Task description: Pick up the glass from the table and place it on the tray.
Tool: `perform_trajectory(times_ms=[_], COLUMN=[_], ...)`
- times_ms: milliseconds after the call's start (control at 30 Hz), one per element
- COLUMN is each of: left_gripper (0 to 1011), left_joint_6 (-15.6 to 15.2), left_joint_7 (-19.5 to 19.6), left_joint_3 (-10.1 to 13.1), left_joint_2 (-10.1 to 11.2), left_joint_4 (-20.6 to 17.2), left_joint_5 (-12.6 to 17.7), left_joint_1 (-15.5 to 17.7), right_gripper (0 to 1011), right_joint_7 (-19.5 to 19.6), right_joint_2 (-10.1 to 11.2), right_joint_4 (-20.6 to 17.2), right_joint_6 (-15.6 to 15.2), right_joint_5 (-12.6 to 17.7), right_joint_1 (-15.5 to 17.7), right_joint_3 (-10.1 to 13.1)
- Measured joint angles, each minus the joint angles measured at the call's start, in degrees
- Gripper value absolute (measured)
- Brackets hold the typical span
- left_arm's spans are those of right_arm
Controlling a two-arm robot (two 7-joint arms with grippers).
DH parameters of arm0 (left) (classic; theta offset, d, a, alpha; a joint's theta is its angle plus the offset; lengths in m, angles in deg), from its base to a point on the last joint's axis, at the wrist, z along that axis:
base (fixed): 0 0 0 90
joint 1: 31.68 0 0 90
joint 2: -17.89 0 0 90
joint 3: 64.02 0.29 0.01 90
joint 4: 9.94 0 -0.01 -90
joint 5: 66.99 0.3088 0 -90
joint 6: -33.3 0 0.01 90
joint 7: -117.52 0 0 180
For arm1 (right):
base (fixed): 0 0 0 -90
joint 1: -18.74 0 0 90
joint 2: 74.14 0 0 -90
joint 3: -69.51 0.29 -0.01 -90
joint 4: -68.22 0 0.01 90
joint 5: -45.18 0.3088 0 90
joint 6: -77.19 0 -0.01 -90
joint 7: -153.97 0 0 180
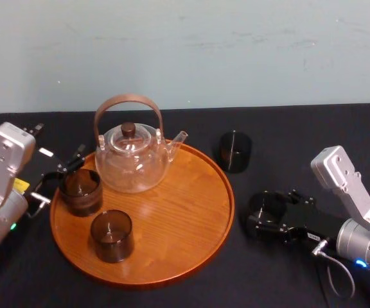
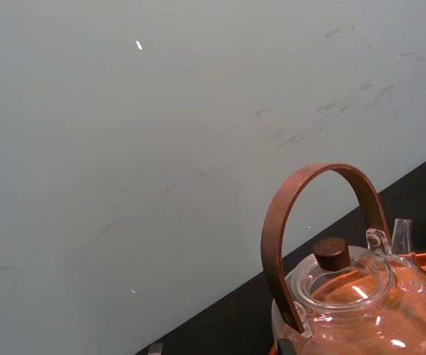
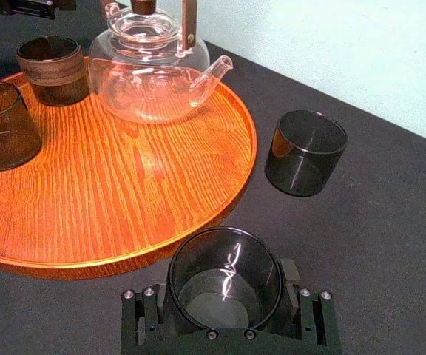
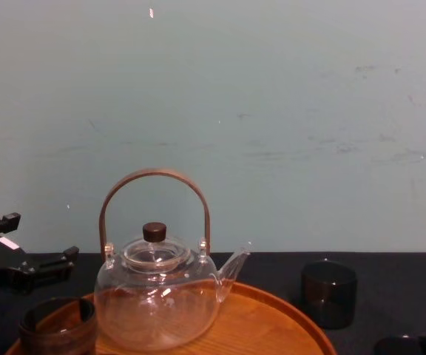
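Found the right gripper (image 3: 225, 285) low at the table (image 1: 300, 128), just off the right rim of the tray (image 1: 185, 212). Noted its two fingers (image 3: 290, 275) set against opposite sides of the glass (image 3: 224, 259), clasping it upright, mouth upward. Could not determine whether the glass rests on the black cloth or hangs just clear of it (underside masked by the gripper body). Confirmed the glass outside the tray, just beside its rim. Recorded a second dark tumbler (image 1: 236, 151) standing on the table farther back, also right of the tray and apart from the gripper. Logged on the tray: a clear teapot (image 1: 133, 163) at the back, a ribbed cup (image 1: 81, 191) at the left edge, a third smoky tumbler (image 1: 111, 235) toward the front. Located the left gripper (image 1: 61, 174) at the tray's left rim, beside the ribbed cup; it stands open.
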Motion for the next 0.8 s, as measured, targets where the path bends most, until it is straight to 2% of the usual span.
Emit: perform_trajectory(times_ms=[233,533,800], left_gripper=[1001,1001,1001], left_joint_6=[0.0,0.0,0.0], left_joint_7=[0.0,0.0,0.0], left_joint_3=[0.0,0.0,0.0], left_joint_2=[0.0,0.0,0.0], left_joint_4=[0.0,0.0,0.0], left_joint_5=[0.0,0.0,0.0], left_joint_1=[0.0,0.0,0.0], right_gripper=[904,905,904], right_joint_7=[0.0,-0.4,-1.4], right_joint_2=[0.0,1.0,1.6], right_joint_4=[0.0,-1.8,-3.6], right_joint_6=[0.0,1.1,2.1], right_joint_5=[0.1,1.2,1.7], right_joint_1=[0.1,0.7,-1.1], right_joint_3=[0.1,2.0,2.5])
